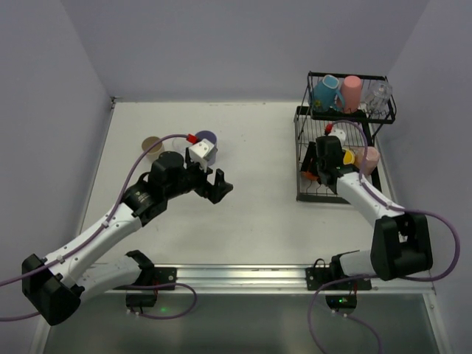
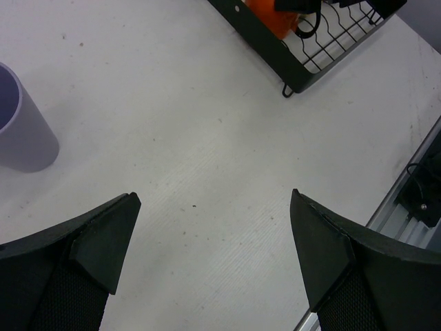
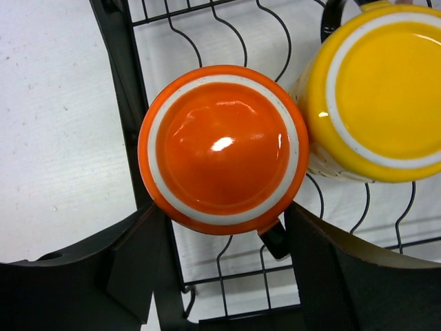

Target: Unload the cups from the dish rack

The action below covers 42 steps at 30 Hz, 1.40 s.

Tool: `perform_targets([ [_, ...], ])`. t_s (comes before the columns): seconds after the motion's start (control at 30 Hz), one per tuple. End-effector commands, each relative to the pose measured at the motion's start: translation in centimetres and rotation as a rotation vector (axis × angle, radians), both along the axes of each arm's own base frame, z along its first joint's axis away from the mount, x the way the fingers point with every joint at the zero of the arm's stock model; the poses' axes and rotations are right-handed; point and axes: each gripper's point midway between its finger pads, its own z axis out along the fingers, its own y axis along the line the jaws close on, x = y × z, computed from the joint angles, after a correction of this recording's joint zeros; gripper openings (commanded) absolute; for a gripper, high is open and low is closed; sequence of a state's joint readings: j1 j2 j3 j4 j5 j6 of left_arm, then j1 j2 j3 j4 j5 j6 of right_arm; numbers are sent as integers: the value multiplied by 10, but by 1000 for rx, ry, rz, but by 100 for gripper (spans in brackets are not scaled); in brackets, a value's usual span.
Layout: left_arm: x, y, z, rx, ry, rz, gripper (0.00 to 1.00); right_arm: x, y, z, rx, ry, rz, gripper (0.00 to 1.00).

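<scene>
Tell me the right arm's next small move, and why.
Probably close the right pincer on the orange mug. It sits upside down in the lower tray of the rack, between the fingers, beside a yellow mug; a firm grip isn't evident yet.

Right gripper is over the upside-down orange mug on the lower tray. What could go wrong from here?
1. The yellow mug sits close beside the orange mug; a finger of the right gripper may knock it going down.
2. The orange mug's black handle faces the gripper; closing on it could twist the mug.
3. The dish rack frame lies under the other finger and may block it.
</scene>
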<state>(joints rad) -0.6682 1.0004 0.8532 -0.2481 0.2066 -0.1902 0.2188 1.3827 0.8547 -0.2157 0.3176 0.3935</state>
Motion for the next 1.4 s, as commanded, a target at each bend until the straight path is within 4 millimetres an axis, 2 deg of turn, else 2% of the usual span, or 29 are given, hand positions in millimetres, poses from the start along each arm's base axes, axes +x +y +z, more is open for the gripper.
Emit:
perform_targets([
  [0.0, 3, -6, 13, -32, -41, -23, 100, -18, -11, -2, -6, 8, -49, 62],
  [0.13, 4, -5, 13, -31, -43, -19, 100, -34, -13, -15, 2, 34, -57, 56],
  [0.2, 4, -5, 13, -29, -42, -19, 100, -38, -10, -10, 23, 21, -48, 56],
  [0.3, 4, -6, 13, -28, -41, -21, 100, -39, -9, -1, 34, -8, -40, 82],
  [0.33, 4, -6, 13, -28, -41, -21, 100, -36, -9, 3, 34, -17, -35, 99],
  [0.4, 4, -6, 14, -30, -44, -21, 100, -32, -8, 3, 23, -5, -33, 99],
  [0.43, 4, -5, 13, -28, -43, -17, 100, -26, -8, 9, 17, -16, -31, 99],
  [0.6, 4, -4, 12, -26, -41, -17, 100, -6, -11, 9, -22, 2, -49, 99],
  [0.77, 2, -6, 11, -28, -36, -28, 100, 3, -13, 6, -41, 22, -69, 99],
  [0.93, 1, -7, 10, -30, -31, -36, 100, 8, -11, 20, -39, -5, -53, 99],
  [1.07, 0, -8, 11, -33, -31, -40, 100, 18, -9, 28, -40, -33, -35, 99],
  [1.37, 0, -8, 12, -35, -33, -41, 100, 36, -8, 19, -46, 0, -34, 99],
])
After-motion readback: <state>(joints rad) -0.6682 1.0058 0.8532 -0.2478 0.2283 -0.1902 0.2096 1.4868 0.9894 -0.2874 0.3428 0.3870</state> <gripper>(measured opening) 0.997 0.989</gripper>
